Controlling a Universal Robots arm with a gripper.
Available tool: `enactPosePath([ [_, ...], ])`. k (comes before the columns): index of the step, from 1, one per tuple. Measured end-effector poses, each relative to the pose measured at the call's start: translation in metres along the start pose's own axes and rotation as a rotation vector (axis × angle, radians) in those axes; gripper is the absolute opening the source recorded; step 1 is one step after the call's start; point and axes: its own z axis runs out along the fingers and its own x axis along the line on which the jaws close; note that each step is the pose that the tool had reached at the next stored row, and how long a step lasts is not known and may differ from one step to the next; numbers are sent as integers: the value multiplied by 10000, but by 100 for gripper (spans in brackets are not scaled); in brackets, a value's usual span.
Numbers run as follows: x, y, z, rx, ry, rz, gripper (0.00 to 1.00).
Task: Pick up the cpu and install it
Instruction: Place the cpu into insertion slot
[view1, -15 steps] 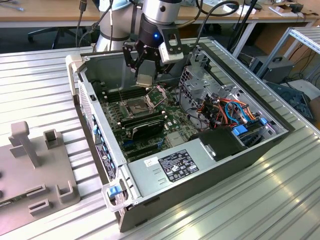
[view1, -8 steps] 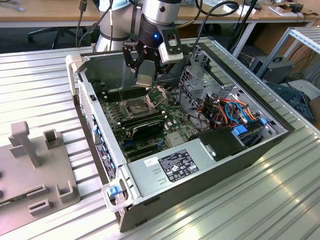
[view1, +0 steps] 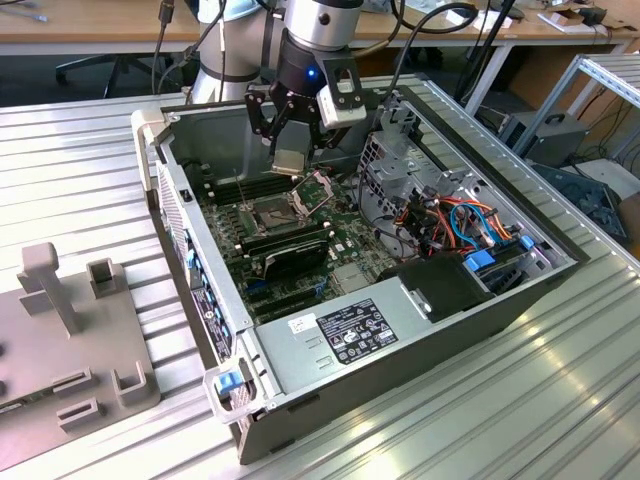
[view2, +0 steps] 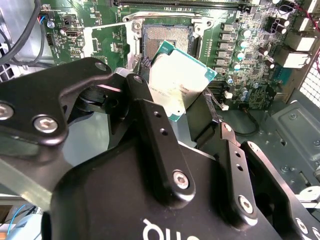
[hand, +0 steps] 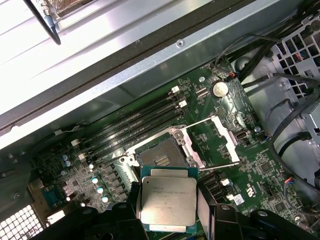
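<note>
So the gripper (view1: 291, 150) is clamped on the cpu (view1: 288, 161), one finger on each of two opposite edges, and you can see that pinch in both wrist views, silver lid facing the cameras (second wrist view: gripper (view2: 176, 112), cpu (view2: 182, 80); first wrist view: cpu (hand: 167, 200)). The chip hangs in the air inside the computer case (view1: 190, 225), not touching the board, and in the exterior view it looks tilted, not flat. The open socket (view1: 272, 212) sits at roughly 6 to 7 o'clock from the chip in that view, near but clearly apart. Its retention frame (view1: 318, 188) is flipped up at about 2 o'clock of the socket, so the well is bare (hand: 160, 157). The memory slots (hand: 135, 120) run just beside it on the motherboard (view1: 345, 245). My read: the pickup is done and this is the carry-over part of the install. Seating it would call for levelling the chip, squaring its edges to the socket and matching the corner mark, with basically zero force, since bent pins are the real risk.
</note>
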Motion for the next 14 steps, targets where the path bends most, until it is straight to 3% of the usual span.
enactPosePath([
  [10, 0, 0, 5, -1, 0, 13, 55],
  [12, -1, 0, 15, -9, -4, 313, 55],
  [14, -1, 0, 28, -22, -11, 870, 55],
])
